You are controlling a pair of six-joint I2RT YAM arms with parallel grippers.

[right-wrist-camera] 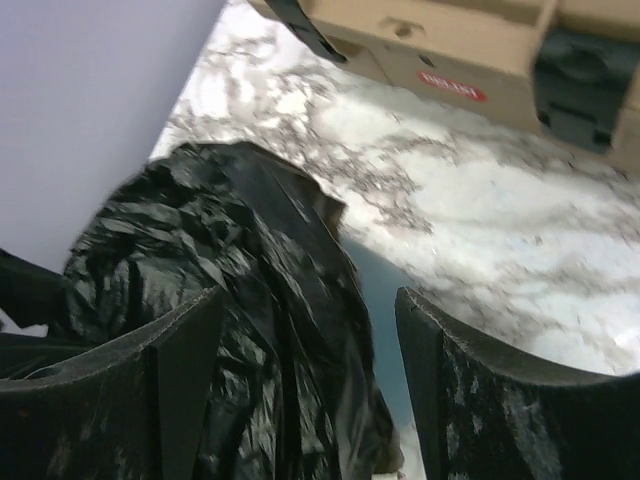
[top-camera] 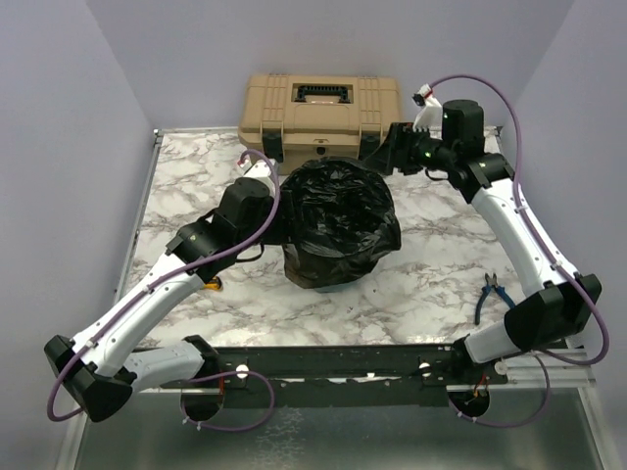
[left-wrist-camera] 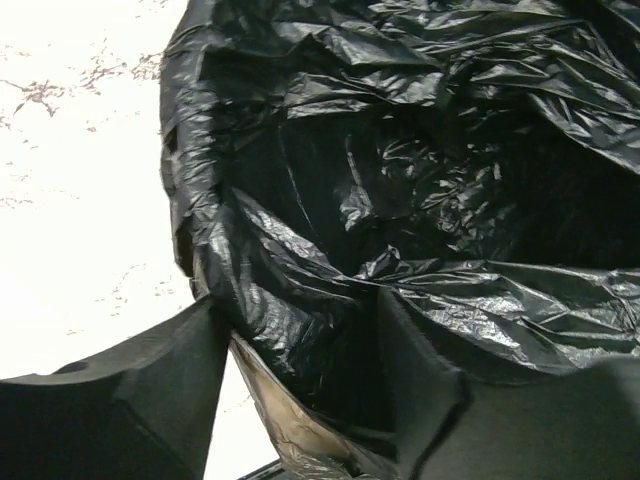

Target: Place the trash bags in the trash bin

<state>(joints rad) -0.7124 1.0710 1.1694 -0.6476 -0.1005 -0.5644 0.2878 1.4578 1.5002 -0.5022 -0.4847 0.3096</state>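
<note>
The trash bin stands near the middle of the marble desk, upright; the trash bag sits in it as a liner, its mouth open upward, its film sunk into the hollow and turned out over the rim and down the outside; nothing but crumpled black film shows within. So much is covered that only a narrow strip of teal wall shows in the right wrist view.

The left fingers are at the bin's left side; they stand apart, astride the bag-covered rim, one outside and one inside, with a fold of glossy film between them; the film lies against the inner finger, but the two are not pressed together on it.

The right fingers hang over the far right part of the rim, spread wide and holding nothing; bag and teal wall show in the gap below.

Behind the bin, at the desk's far edge, stands a tan toolbox, lid down; blue-handled pliers lie on the desk to the right, well apart from the bin.
</note>
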